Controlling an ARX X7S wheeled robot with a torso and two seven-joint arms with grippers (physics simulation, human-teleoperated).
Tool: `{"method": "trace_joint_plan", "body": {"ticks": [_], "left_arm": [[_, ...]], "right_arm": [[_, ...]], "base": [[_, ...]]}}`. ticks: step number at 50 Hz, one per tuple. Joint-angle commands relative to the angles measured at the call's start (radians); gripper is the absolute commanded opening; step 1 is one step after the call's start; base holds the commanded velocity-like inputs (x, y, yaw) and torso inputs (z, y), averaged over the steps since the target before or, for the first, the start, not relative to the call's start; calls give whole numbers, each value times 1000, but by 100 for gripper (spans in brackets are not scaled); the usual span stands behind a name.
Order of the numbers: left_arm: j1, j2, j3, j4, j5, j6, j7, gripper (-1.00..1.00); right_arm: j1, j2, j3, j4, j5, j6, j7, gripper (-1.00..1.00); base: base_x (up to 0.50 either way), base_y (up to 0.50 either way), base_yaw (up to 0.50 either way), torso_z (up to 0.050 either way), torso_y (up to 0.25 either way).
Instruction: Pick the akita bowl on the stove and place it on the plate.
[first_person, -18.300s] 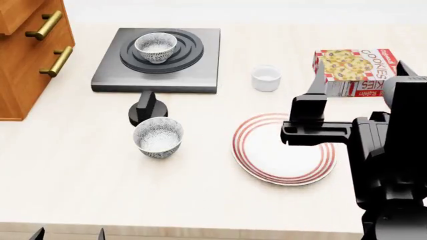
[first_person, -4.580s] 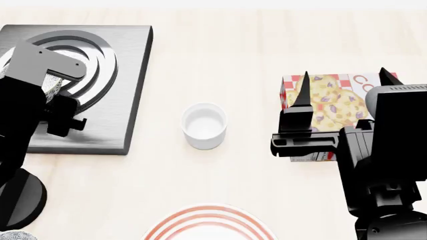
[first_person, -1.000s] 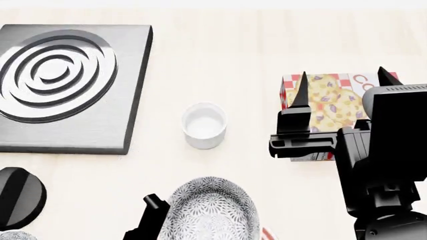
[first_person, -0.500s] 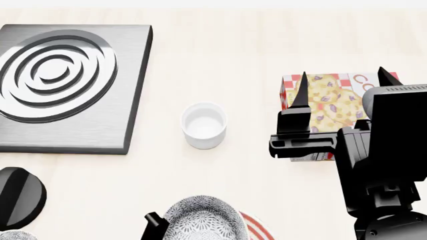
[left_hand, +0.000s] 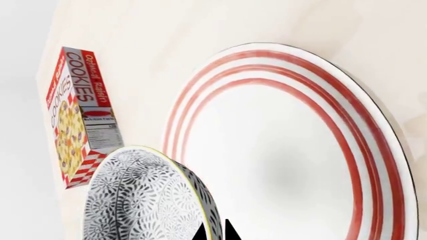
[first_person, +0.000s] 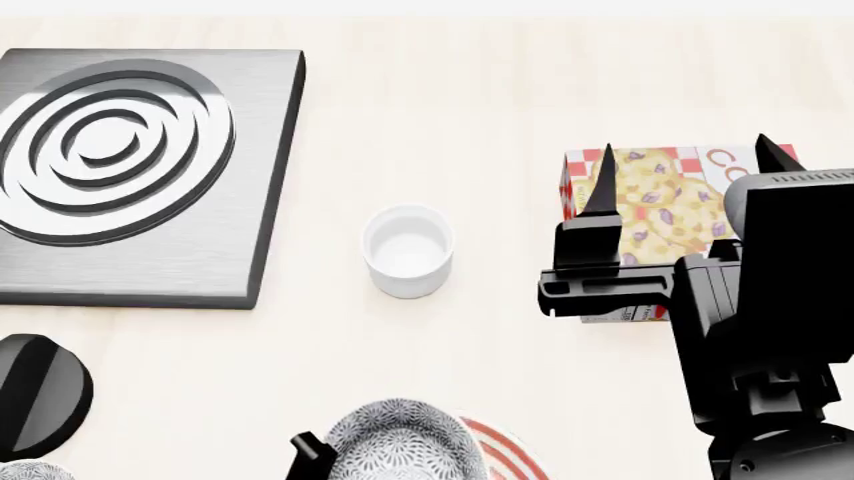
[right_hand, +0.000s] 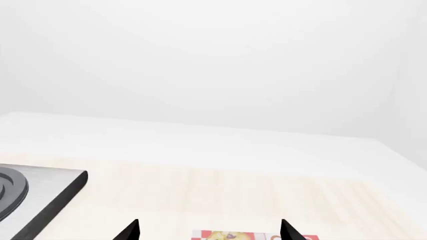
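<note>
While the left gripper (left_hand: 214, 231) pinches its rim, the akita bowl (left_hand: 143, 197) hangs over the plate (left_hand: 293, 150).
Behind, the stove (first_person: 140, 165) is bare; the right gripper (first_person: 681, 175) hovers spread wide, holding nothing.

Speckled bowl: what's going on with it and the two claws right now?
Left gripper shut on akita bowl, held over the plate. Right gripper open, idle above the cookie box. Stove bare. Nothing blocking the plate.
</note>
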Motion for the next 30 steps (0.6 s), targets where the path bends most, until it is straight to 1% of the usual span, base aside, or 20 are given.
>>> {"method": "trace_joint_plan", "body": {"ticks": [1,9,22,30], "left_arm": [[10,5,9,-16,35,11,-20,-100],[24,16,28,-29,45,17,-31,-100],[31,32,28,-26,46,5,-36,-100],[39,33,47,-52,65,31,-49,-100]], "right_arm": [[0,2,-2,2,2,-3,2,100],[3,3,-3,2,5,-1,4,100],[2,4,-3,1,9,-2,8,100],[1,6,-5,6,8,-8,7,100]], "base": [[0,0,0,0,0],[0,0,0,2,0],[0,0,0,0,0],[0,0,0,0,1]]}}
